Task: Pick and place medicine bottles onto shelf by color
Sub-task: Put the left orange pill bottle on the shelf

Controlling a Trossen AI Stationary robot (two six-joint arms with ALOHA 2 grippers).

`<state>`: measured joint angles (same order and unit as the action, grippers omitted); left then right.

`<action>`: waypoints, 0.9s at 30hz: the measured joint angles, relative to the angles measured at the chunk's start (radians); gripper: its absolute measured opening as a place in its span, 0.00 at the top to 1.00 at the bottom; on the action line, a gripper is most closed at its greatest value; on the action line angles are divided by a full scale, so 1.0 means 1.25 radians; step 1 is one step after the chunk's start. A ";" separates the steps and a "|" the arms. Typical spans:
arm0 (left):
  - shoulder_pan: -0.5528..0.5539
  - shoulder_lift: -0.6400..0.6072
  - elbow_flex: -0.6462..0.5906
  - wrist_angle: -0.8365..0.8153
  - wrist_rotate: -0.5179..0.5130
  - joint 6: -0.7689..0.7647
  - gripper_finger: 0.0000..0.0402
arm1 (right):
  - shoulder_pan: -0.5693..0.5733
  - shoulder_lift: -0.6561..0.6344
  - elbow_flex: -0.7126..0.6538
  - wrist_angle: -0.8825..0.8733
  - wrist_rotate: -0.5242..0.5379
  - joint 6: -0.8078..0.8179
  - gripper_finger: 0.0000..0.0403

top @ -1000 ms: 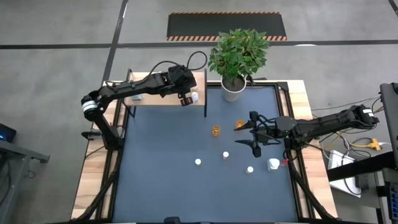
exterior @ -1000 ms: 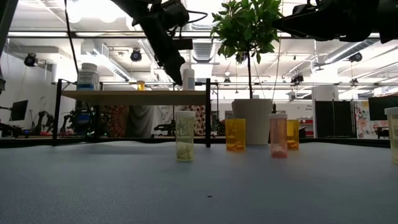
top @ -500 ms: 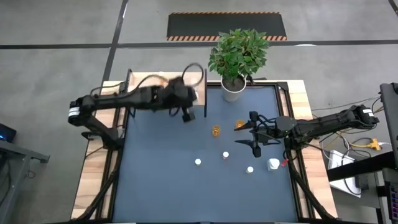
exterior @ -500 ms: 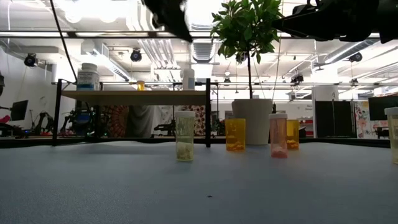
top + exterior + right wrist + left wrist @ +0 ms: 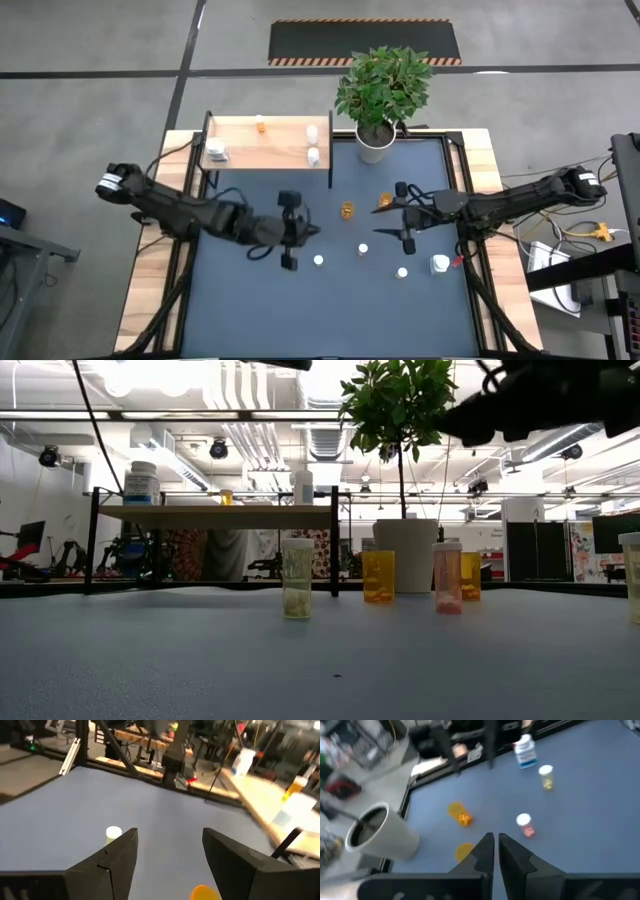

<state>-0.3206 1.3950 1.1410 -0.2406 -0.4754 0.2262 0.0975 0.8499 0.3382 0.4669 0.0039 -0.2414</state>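
Left gripper (image 5: pixel 289 230), fingers pressed together and empty, had swung from light wood black-framed shelf (image 5: pixel 268 155) to mid-table beside small white-capped bottle (image 5: pixel 318 261). Tall white bottle (image 5: pixel 313 155) stayed on shelf's right end: one placement done, next pick likely. Right gripper (image 5: pixel 404 215), fingers spread, empty, hovered near upright translucent orange bottle (image 5: pixel 386 201).

The shelf (image 5: pixel 268 141), a light wood board on thin black legs, stands at the table's far left corner. On it sit a white bottle (image 5: pixel 215 151) near its left end, a small amber bottle (image 5: pixel 260 123) at the back, and two white bottles (image 5: pixel 312 133) near its right end. On the blue tabletop stand an amber bottle (image 5: pixel 347 210), a second orange one (image 5: pixel 385 200), three pale-capped bottles (image 5: pixel 318 261) and a larger white bottle (image 5: pixel 440 264).
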 joint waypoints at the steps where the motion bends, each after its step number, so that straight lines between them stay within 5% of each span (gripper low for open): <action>1: -0.011 -0.006 -0.022 0.024 -0.008 0.022 0.98 | 0.000 0.011 0.000 0.009 0.007 0.022 0.47; 12: -0.028 -0.143 -0.176 0.104 -0.027 0.074 0.98 | 0.000 0.132 0.041 0.091 0.104 0.172 0.47; 17: -0.029 -0.254 -0.269 0.110 -0.029 -0.001 0.98 | 0.000 0.185 0.118 0.076 0.103 0.168 0.47; 27: -0.029 -0.399 -0.389 0.187 -0.028 -0.030 0.98 | -0.005 0.311 0.338 -0.257 0.127 0.131 0.47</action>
<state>-0.3565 0.8968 0.6542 -0.0074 -0.5106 0.1888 0.0910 1.2389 0.7601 0.1451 0.1625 -0.0775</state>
